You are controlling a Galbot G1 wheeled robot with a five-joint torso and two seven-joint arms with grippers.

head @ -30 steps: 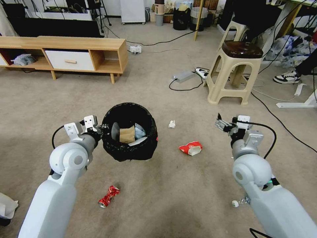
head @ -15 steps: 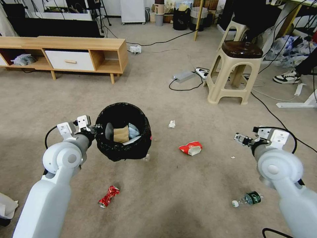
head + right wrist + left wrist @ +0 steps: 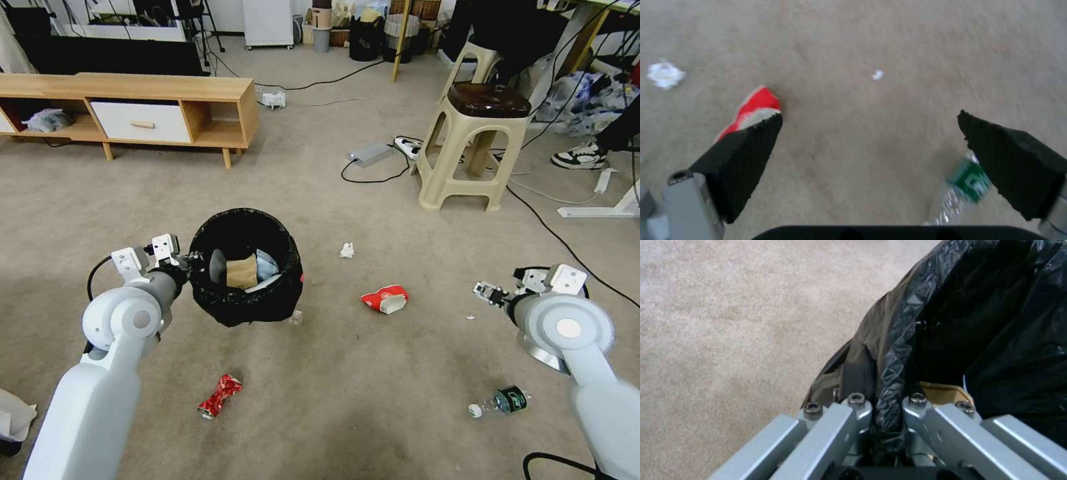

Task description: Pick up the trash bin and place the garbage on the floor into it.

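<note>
The trash bin [image 3: 243, 277] hangs off the floor [image 3: 347, 393], its black-bag rim pinched in my left gripper [image 3: 189, 265], clenched on the rim's left edge. A brown paper bag [image 3: 241, 271] already lies inside it. My right gripper [image 3: 481, 291] hovers over the carpet on the right, released, pads spread wide and holding nothing.

Out from the right gripper, the green-labelled bottle [image 3: 501, 401] lies nearest on the floor, just below the arm. The red-and-white wrapper [image 3: 385, 299] lies between the gripper and the bin, the white paper wad [image 3: 347, 250] beyond it, and the crushed red can [image 3: 221, 395] in front of the bin.

As I judge it, the step in hand is lowering the right gripper on a piece of garbage. To do it well, I should centre the spread pads across the bottle's body, close only once both pads flank it, and keep the bin level and close for a short drop.

The left wrist view shows the trash bin [image 3: 978, 323] rim wedged between the left gripper [image 3: 887, 406] fingers, a grip the head view also shows. The right wrist view shows the right gripper [image 3: 869, 123] spanning bare carpet, with the red-and-white wrapper [image 3: 751, 108] behind one pad and the green-labelled bottle [image 3: 962, 190] by the other.
</note>
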